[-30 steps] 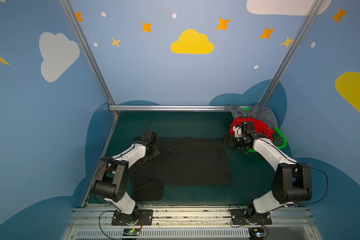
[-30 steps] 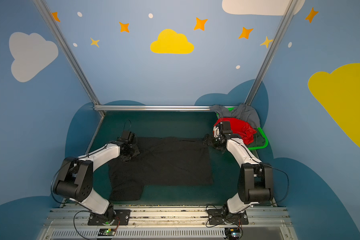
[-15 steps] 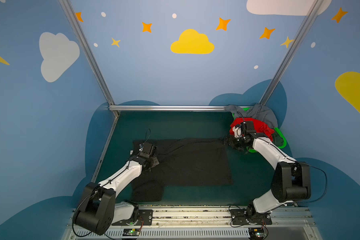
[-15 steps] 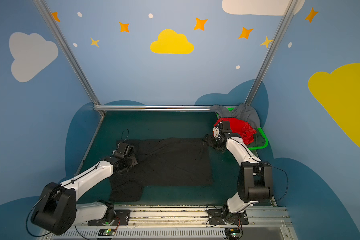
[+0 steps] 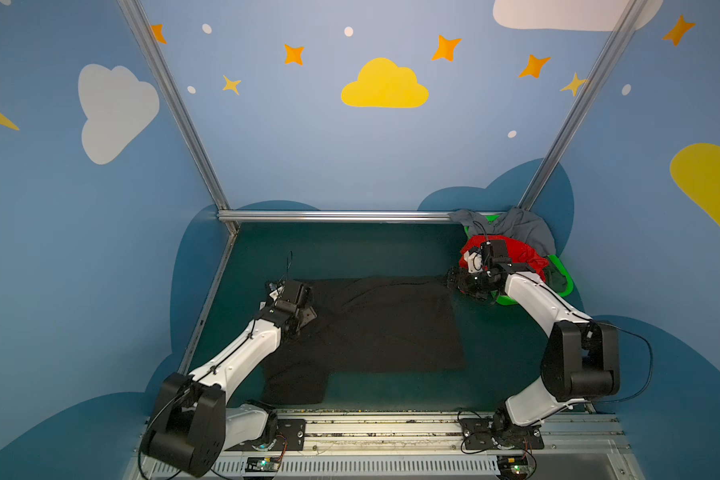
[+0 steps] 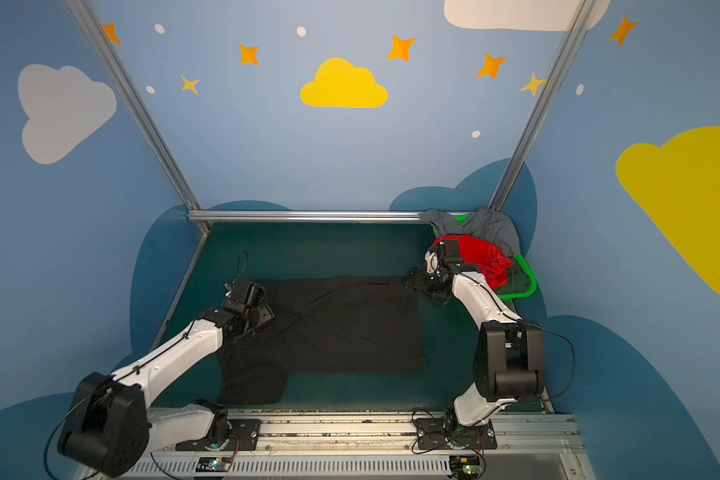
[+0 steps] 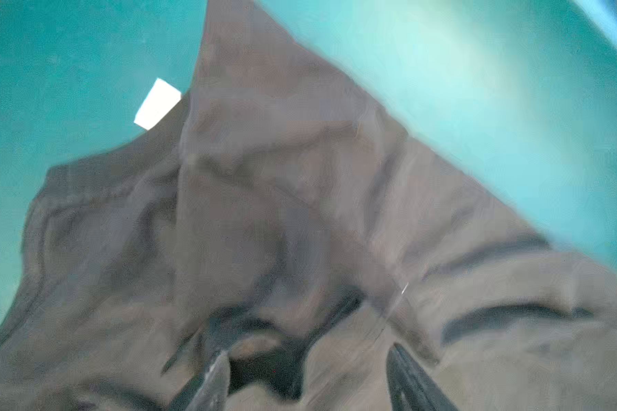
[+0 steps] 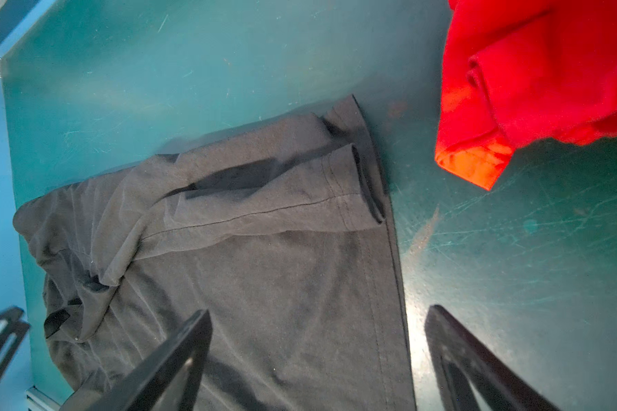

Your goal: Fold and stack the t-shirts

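**Spreading black t-shirt, both grippers released**

Hovering low at the left edge of the black t-shirt (image 5: pixel 383 328) (image 6: pixel 341 328), the left gripper (image 5: pixel 305 316) (image 6: pixel 263 316) has its jaws apart. In the left wrist view the gripper (image 7: pixel 307 356) sits over bunched, wrinkled cloth with nothing pinched between the fingers (image 7: pixel 216 366). That view is blurred. A white neck label (image 7: pixel 157 103) sticks out from the shirt edge onto the teal surface (image 5: pixel 350 253).

The black t-shirt lies spread near the middle of the surface, mostly flat, with creases toward the left side. One sleeve (image 5: pixel 296 386) points toward the front rail. In the right wrist view the other sleeve (image 8: pixel 264 199) is folded over onto the body.

The right gripper (image 5: pixel 458 283) (image 6: pixel 415 282) is at the far right corner of the black shirt, jaws wide and holding nothing. In its wrist view the gripper (image 8: pixel 317 311) straddles the hemmed side edge: one finger (image 8: pixel 179 348) is over cloth, the other over bare surface.

The red t-shirt (image 5: pixel 520 251) (image 6: pixel 483 253) (image 8: pixel 531 71) is crumpled and hangs out of the green plastic basket (image 5: pixel 568 286) (image 6: pixel 531 286) in the far right corner, near the black shirt but apart from it. The grey t-shirt (image 5: pixel 520 226) (image 6: pixel 491 226) is draped over the basket's back. The dark green t-shirt (image 6: pixel 516 276) is inside the basket, beside the red one.
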You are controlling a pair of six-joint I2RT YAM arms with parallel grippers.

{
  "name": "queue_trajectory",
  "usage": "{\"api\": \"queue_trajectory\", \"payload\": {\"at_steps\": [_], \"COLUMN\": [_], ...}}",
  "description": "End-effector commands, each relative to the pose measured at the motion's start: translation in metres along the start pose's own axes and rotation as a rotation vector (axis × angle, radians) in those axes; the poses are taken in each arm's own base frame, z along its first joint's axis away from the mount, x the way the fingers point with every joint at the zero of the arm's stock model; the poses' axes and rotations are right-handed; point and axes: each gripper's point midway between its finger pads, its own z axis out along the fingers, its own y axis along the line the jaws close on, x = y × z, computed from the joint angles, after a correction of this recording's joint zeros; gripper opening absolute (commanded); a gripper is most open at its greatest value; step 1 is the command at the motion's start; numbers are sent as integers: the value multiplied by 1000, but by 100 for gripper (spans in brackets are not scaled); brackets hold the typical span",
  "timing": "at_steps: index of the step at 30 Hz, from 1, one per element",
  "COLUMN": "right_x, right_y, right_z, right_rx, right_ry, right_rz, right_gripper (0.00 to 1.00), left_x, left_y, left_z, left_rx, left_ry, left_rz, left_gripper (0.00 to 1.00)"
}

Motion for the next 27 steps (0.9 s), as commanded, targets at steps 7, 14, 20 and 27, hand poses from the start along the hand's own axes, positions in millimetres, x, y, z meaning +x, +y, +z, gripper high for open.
{"api": "queue_trajectory", "payload": {"at_steps": [7,14,20,27], "right_x": [-4,0,0,0], "right_y": [4,-1,-3,-6], "right_z": [-3,-4,-2,-2], "right_rx": [-7,6,11,11], "right_ry": [-6,-18,-8,-13], "right_rz": [19,27,24,26], "right_gripper": [91,91,91,91], "left_x": [5,32,54,71], "left_y": [-41,-48,-40,-38], "left_z": [37,47,46,41], "left_rx": [26,15,-6,8], "left_ry": [267,341,371,375], "left_rz": [-8,53,68,60], "left_gripper": [65,60,58,50]}}
